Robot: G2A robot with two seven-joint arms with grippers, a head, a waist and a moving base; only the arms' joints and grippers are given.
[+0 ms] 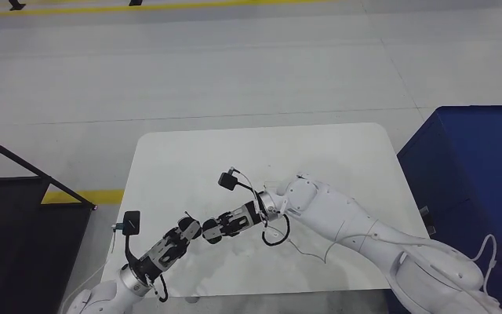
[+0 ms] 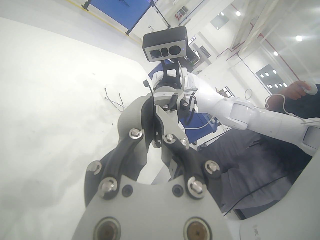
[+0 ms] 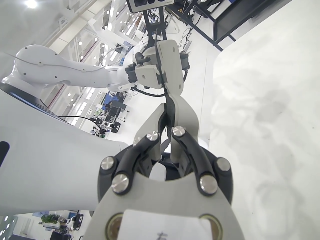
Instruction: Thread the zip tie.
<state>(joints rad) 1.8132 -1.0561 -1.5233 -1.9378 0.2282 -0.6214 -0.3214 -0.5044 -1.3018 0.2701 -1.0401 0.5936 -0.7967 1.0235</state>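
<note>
- Holding the tie (image 2: 145, 83) in the air above the near part of the table (image 1: 329, 157), between two claws that meet tip to tip
- Pinching the black strap with the left gripper (image 2: 152, 106), pressed together, with the head end poking out past the fingertips
- Pinching a black strip with the right gripper (image 3: 168, 104) too, close against the left one
- Judging it mid-task: picked up and gripped at both sides, no closed loop to be seen, so the tail probably not yet fed through the head
- Leaving spare ties (image 2: 112, 99) loose on the table
</note>
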